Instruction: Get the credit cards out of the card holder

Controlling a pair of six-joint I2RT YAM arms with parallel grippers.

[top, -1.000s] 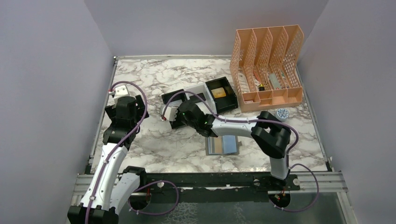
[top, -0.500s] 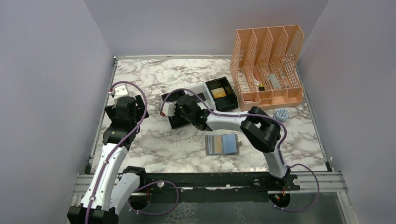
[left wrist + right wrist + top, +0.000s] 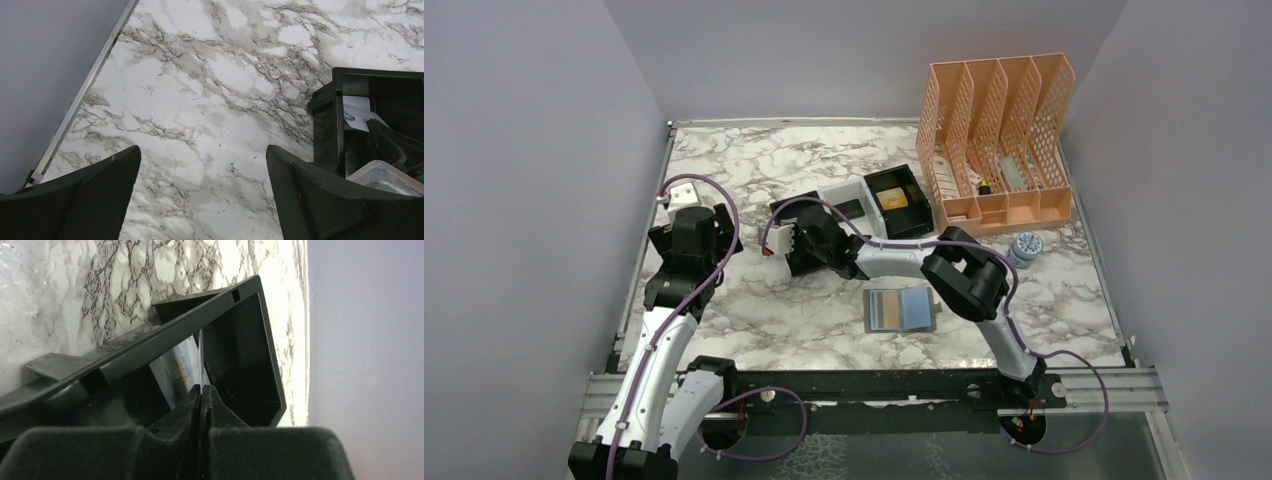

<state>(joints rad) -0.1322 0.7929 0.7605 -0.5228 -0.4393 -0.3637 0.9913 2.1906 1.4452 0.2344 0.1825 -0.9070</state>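
Inside the black tray mid-tabletop, the right gripper is pinched together on a thin credit card, seen only edge-on. The card holder lies open toward the near edge. The left gripper is spread wide, its tips in view.

Surfaces, as my feeds show them
The worktop is marble-patterned and glossy, catching glare, with a pale metal strip along its 9 o'clock edge. The tray is smooth black plastic, faintly dusty inside. The fingers of the left pincer are matt black, finely grained. The credit card looks like shiny silvery plastic; the file rack, at 1 o'clock, is peach plastic mesh.
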